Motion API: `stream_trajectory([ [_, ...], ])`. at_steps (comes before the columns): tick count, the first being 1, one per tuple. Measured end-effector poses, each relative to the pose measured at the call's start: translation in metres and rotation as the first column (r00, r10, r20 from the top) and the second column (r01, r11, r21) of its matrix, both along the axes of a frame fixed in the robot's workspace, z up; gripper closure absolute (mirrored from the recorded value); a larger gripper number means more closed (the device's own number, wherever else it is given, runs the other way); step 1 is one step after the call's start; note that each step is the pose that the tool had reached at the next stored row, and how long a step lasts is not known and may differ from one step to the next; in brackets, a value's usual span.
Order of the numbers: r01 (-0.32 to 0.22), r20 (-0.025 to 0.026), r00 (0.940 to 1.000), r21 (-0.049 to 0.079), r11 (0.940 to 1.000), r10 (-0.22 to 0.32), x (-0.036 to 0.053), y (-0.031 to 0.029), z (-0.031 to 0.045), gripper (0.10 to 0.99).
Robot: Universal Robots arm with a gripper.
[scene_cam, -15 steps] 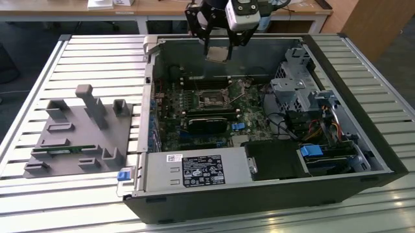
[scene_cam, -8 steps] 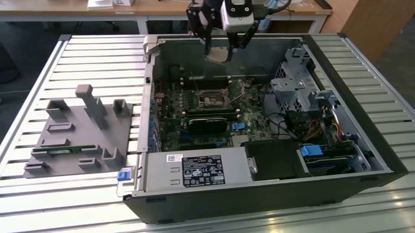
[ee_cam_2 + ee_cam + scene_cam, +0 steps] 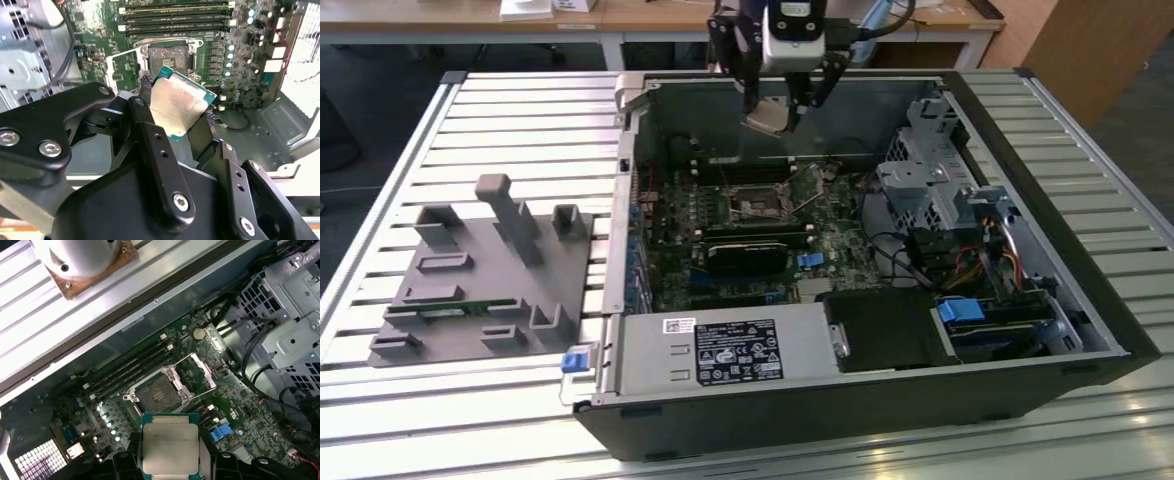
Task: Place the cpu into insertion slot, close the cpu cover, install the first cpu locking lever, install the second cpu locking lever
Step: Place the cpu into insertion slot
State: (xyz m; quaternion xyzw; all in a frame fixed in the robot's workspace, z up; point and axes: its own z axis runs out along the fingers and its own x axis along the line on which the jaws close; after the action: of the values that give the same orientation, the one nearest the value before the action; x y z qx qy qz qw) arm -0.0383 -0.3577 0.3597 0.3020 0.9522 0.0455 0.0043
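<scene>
My gripper (image 3: 781,108) hangs above the open computer case, shut on the cpu (image 3: 770,120), a flat square chip with a tan-silver face. In both wrist views the black fingers clamp two opposite edges of the cpu (image 3: 177,102) (image 3: 169,445). Below it on the green motherboard lies the insertion slot (image 3: 758,200) (image 3: 170,55) (image 3: 157,395), a dark square socket with a silver rim and nothing in it. The cpu cover (image 3: 205,371) (image 3: 121,53), a thin silver frame, is swung open beside the slot. The locking levers are swung up and open.
The case (image 3: 1067,290) lies on a slatted metal table (image 3: 480,130). Inside are memory slots (image 3: 130,367), a long black card (image 3: 747,250), a drive cage (image 3: 934,170) with cables, and a power supply (image 3: 720,350). A grey fixture tray (image 3: 480,270) lies at the exterior view's left.
</scene>
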Motion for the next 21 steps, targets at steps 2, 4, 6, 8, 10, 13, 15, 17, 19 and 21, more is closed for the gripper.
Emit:
stream_trajectory([
  [2, 0.029, 0.0, 0.9996, 0.0, 0.9996, -0.029, 0.0, 0.0001, -0.0011, 0.545],
  [4, 0.046, 0.0001, 0.999, 0.0, 0.999, -0.046, -0.0004, 0.0004, -0.0021, 0.545],
  [6, 0.056, 0.0, 0.9984, 0.0, 0.9984, -0.056, -0.0012, 0.0006, -0.0026, 0.545],
  [8, 0.064, -0.0001, 0.9979, 0.0, 0.9979, -0.064, -0.0028, 0.0007, -0.0029, 0.545],
  [10, 0.071, 0.0, 0.9975, 0.0, 0.9975, -0.071, -0.005, 0.0007, -0.0033, 0.545],
  [13, 0.079, 0.0, 0.9968, 0.0, 0.9968, -0.079, -0.0075, 0.0008, -0.0038, 0.545],
  [15, 0.086, 0.0001, 0.9963, 0.0, 0.9963, -0.086, -0.0091, 0.0008, -0.0044, 0.545],
  [17, 0.094, 0.0, 0.9956, 0.0, 0.9956, -0.094, -0.0104, 0.0008, -0.0051, 0.545],
  [19, 0.107, 0.0001, 0.9943, 0.0, 0.9943, -0.107, -0.0109, 0.0008, -0.0057, 0.545],
  [21, 0.129, 0.0, 0.9917, 0.0, 0.9917, -0.129, -0.0114, 0.0008, -0.0063, 0.545],
])
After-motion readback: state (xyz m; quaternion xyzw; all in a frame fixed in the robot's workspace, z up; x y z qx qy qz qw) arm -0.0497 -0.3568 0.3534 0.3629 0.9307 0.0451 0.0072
